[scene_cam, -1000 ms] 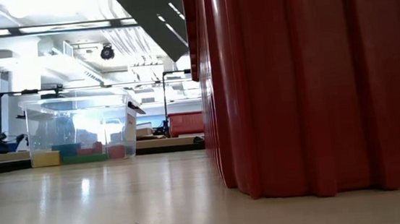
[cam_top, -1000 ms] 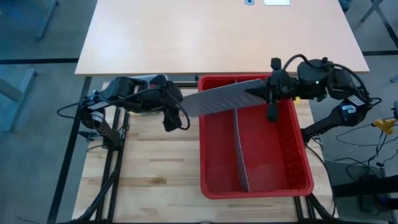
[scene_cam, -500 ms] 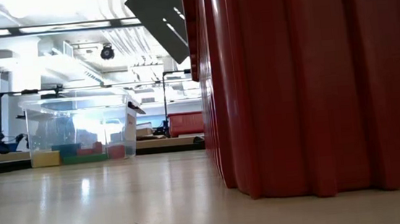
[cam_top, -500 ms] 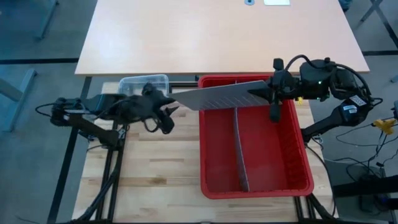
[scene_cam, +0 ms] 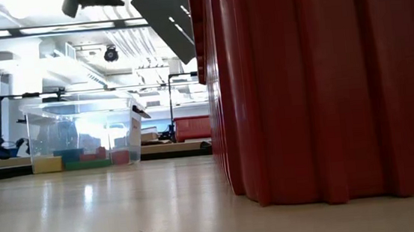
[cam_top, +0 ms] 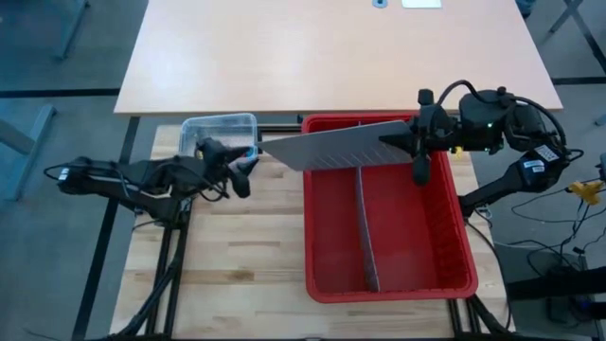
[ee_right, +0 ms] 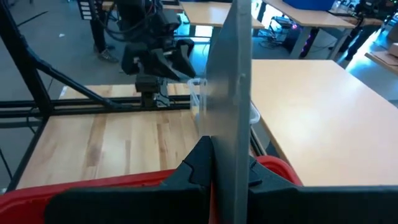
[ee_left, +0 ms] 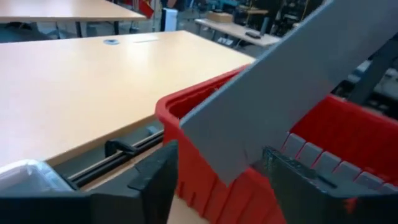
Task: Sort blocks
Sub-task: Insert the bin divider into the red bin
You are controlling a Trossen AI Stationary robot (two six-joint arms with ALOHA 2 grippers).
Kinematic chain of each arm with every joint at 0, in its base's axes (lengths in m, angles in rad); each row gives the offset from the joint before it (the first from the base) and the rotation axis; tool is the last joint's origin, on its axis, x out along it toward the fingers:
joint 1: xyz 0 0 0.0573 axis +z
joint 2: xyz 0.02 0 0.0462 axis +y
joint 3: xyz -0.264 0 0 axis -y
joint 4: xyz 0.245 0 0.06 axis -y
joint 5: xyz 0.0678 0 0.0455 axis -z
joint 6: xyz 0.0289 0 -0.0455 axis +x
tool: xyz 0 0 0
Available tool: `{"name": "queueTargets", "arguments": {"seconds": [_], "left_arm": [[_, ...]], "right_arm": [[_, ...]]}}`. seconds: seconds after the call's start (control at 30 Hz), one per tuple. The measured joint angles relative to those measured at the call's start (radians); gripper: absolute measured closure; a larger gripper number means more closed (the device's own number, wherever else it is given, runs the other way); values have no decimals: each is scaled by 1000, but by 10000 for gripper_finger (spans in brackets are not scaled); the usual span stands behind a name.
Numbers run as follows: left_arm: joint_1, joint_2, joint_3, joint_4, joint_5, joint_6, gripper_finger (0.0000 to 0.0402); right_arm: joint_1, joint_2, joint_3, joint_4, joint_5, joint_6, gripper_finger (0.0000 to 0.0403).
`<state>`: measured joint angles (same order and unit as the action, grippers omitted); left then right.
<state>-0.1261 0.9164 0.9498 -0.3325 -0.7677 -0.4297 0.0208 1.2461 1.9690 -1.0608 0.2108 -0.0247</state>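
Note:
My right gripper [cam_top: 409,144] is shut on a long grey slotted divider panel [cam_top: 331,147] held above the far end of the red bin [cam_top: 454,237]. The panel's free end [ee_left: 239,146] reaches past the bin's left wall. My left gripper [cam_top: 241,169] is open at that free end, with a finger [ee_left: 155,183] on each side of it in the left wrist view. I see no touch. The blocks, a yellow one [scene_cam: 46,165], a green one [scene_cam: 85,163] and a red one [scene_cam: 120,157], lie on the floor of a clear tub [cam_top: 220,131] at the table's far left. My right gripper pinches the panel's right end [ee_right: 239,134] between its two fingers [ee_right: 199,165], one on each flat face. The fingers come in about level from the table's right and lie along the panel. The panel is lifted clear and sticks out leftward over the bin's left rim.
A second grey divider [cam_top: 365,227] stands upright in the bin, running from its far end to its near end. A pale tabletop [cam_top: 331,47] lies beyond the work table's far edge. Bare wood [cam_top: 237,256] lies left of the bin.
My left gripper has dropped and drawn back toward the table's left edge. It has tipped from pointing steeply down to nearly level, facing the panel's free end. The arm is now stretched out low, and the clear tub it covered is in sight.

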Motion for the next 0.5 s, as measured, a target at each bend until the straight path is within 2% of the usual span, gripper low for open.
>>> {"name": "queueTargets", "arguments": {"seconds": [0.23, 0.5], "left_arm": [[44, 11, -78, 59, 5, -17, 150], [159, 10, -258, 438, 179, 31, 179]], "right_arm": [[0, 0, 0, 3, 0, 16, 403], [0, 0, 0, 3, 0, 40, 403]]}}
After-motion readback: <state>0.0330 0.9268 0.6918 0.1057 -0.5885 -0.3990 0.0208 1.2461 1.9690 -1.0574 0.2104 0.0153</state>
